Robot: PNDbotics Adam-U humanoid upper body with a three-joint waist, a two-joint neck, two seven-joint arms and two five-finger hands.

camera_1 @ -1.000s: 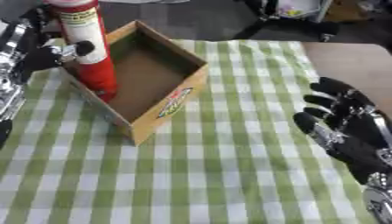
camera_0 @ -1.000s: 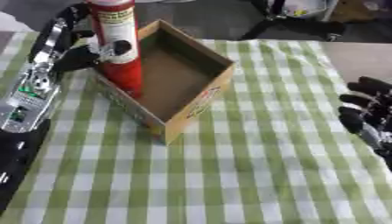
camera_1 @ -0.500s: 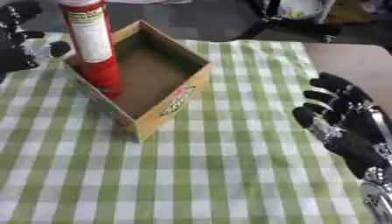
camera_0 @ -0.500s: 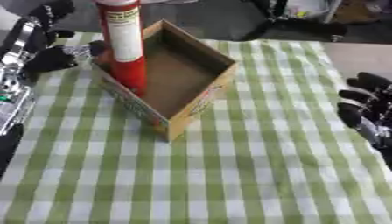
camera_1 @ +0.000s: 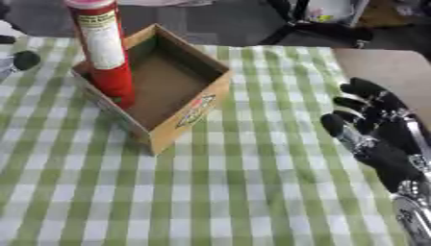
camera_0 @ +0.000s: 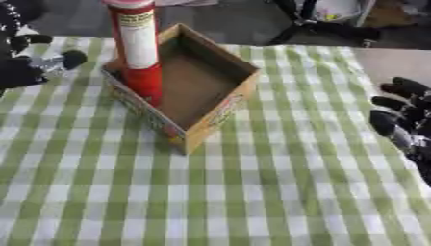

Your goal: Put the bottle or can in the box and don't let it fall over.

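A tall red can (camera_0: pixel 139 50) with a pale label stands upright inside the open cardboard box (camera_0: pixel 221 115), in the box's left corner. My left hand (camera_0: pixel 30 67) is at the left edge, apart from the can, fingers relaxed and holding nothing. My right hand (camera_1: pixel 379 141) rests open at the right side of the table, fingers pointing left, well away from the box.
The table carries a green-and-white checked cloth (camera_0: pixel 252 192). A bare tan patch of table (camera_1: pixel 387 67) shows at the far right. Dark stand legs (camera_0: pixel 316 21) are behind the table's far edge.
My left hand has let go of the can and drawn back to the left edge. The can stays standing in the box. The right hand has barely moved.
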